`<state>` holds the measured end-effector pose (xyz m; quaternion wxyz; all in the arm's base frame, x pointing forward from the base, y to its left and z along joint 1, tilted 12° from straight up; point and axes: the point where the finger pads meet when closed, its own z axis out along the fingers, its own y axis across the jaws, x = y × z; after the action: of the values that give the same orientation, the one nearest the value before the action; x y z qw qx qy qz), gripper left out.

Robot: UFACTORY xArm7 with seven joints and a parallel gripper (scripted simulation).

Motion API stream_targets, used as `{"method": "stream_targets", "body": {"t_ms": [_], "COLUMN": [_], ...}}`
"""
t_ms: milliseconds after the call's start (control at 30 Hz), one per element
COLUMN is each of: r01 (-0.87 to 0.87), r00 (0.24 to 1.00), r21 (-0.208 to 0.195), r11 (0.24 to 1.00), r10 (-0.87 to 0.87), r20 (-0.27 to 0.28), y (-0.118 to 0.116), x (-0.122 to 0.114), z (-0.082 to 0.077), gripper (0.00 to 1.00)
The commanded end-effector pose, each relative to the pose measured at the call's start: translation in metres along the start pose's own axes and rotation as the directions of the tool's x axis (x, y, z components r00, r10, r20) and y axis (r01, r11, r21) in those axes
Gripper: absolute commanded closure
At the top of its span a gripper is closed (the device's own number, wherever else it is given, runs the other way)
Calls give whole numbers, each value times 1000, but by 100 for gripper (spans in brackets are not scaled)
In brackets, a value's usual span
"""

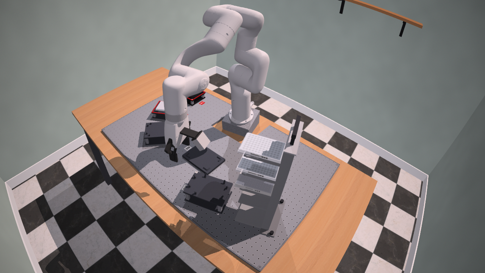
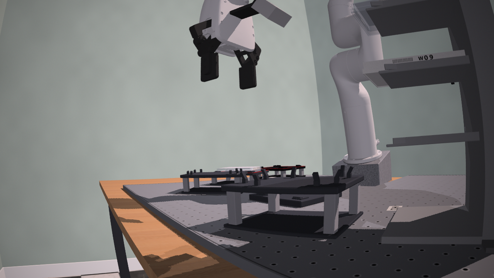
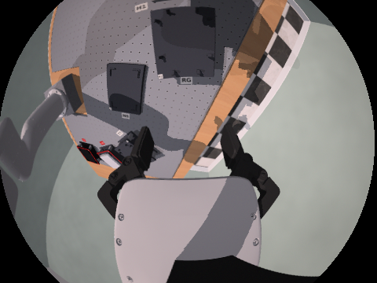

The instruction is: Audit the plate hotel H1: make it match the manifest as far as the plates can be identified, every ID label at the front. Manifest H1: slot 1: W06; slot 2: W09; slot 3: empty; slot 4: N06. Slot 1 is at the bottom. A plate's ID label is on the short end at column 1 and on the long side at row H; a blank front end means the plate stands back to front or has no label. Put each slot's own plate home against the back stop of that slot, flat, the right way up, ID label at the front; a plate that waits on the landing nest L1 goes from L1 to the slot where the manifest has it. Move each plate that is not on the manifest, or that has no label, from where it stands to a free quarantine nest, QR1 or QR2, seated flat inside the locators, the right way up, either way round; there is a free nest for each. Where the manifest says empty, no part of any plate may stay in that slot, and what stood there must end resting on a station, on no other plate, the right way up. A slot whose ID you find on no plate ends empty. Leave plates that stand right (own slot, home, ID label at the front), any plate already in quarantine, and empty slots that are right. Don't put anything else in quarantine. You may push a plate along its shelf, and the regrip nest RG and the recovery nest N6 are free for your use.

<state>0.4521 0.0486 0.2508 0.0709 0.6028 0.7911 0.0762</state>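
Nearest the exterior camera we see the perforated grey breadboard [image 2: 310, 252] on the wooden table [image 2: 138, 221], and on it a raised black nest [image 2: 293, 185] on grey legs, nothing resting on its deck; the wrist view shows a tag reading RG beside it. To its right stands the plate hotel [image 2: 478, 121], a dark upright with shelves. On one shelf we read W09 on the front label of a plate [image 2: 414, 59], a thin bare shelf [image 2: 431, 139] sits below it, and another plate shows at the top edge of that view. From the top view three pale well plates are stacked in the hotel, the uppermost [image 1: 262, 146] the brightest. Past the near nest lies a low flat black nest [image 1: 203, 159], then a second raised nest [image 2: 210, 175]. Behind that, a red-edged quarantine nest carries a white plate [image 2: 238, 169], and another red-edged nest [image 1: 196, 97] sits beside it. Above all this our gripper [image 2: 228, 74] hangs well above the nests, its fingers [image 2: 209, 67] spread fully with nothing between them. The arm's stone-grey pedestal [image 2: 385, 169] stands at the back.
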Motion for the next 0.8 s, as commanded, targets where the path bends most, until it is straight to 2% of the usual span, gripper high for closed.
{"method": "stream_targets", "body": {"t_ms": [0, 367, 400, 467, 767], "r01": [0, 0, 0, 0, 0], "r00": [1000, 1000, 1000, 1000, 986], "r21": [-5, -5, -5, -5, -5], "r11": [1000, 1000, 1000, 1000, 1000], "r10": [0, 0, 0, 0, -1], "r20": [1, 1, -15, -15, -164], "y": [2, 2, 2, 2, 2], "x": [0, 0, 0, 0, 0], "z": [5, 7, 7, 7, 7], "gripper": [0, 0, 0, 0, 0]}}
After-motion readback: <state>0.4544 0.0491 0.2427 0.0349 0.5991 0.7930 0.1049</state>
